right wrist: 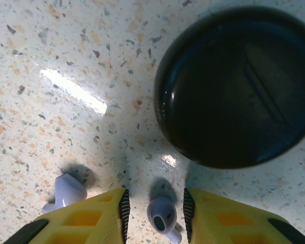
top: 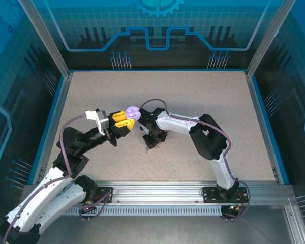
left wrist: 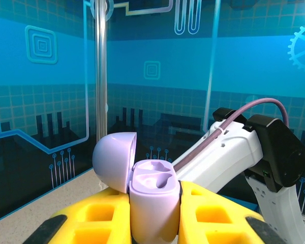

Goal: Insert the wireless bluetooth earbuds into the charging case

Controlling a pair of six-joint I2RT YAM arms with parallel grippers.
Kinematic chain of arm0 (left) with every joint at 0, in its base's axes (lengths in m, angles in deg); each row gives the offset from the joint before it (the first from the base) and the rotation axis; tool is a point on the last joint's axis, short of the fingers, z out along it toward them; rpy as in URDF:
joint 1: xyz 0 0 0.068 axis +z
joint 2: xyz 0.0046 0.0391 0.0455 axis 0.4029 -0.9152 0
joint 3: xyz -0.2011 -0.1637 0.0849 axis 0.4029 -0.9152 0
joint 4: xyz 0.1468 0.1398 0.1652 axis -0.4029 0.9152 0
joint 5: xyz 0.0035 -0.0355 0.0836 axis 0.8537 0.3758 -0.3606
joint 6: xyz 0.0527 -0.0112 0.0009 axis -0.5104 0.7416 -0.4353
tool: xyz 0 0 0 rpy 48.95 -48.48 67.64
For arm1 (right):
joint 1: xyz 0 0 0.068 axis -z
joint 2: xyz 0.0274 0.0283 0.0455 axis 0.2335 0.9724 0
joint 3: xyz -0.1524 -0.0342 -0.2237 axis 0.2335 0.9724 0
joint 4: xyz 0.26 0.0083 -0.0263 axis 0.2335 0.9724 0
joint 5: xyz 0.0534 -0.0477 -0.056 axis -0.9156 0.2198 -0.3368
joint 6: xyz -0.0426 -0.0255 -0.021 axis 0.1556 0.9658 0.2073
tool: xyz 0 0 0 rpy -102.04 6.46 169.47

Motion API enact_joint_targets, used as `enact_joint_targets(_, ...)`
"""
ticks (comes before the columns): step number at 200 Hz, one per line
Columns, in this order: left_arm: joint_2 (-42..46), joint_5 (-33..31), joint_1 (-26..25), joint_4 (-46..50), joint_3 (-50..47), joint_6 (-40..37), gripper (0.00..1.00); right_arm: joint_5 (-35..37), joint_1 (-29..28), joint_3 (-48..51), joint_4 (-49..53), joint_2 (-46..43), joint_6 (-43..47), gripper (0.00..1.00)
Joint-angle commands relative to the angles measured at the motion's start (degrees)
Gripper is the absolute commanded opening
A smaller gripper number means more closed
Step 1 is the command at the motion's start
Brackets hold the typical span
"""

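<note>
My left gripper [top: 126,118] is shut on a lavender charging case [top: 132,112] and holds it upright above the table. In the left wrist view the case [left wrist: 153,175] sits between the yellow fingers [left wrist: 213,213], its lid [left wrist: 113,160] swung open to the left and both wells empty. My right gripper [right wrist: 155,202] points down at the table, open, jaws narrow. A lavender earbud [right wrist: 161,215] lies between them with a small gap on each side. A second lavender earbud [right wrist: 67,191] lies just outside the left finger [right wrist: 91,216].
A round black case [right wrist: 236,86], closed, lies on the speckled table [right wrist: 66,76] just beyond the right fingertips. The right arm [left wrist: 234,152] reaches across close behind the held lavender case. Blue enclosure walls [top: 157,30] ring the table.
</note>
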Motion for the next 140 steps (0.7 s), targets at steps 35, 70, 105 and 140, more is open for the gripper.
enact_joint_targets(35, 0.69, -1.16, -0.23, -0.08, 0.59, -1.38, 0.0, -0.44, 0.42, -1.32, 3.49, 1.87, 0.67, 0.33)
enact_joint_targets(70, 0.68, -1.17, -0.21, -0.01, 0.54, -1.24, 0.0, -1.23, 0.43, -1.25, 4.17, 2.32, 0.65, 0.3)
enact_joint_targets(105, 0.68, -1.21, -0.2, 0.12, 0.54, -1.03, 0.0, -1.4, 0.42, -0.81, 4.93, 2.16, 0.51, 0.25)
enact_joint_targets(140, 0.66, -1.41, -0.21, 0.27, 0.54, -0.96, 0.0, -1.75, 0.56, 0.28, 3.81, -0.29, -0.08, 0.22)
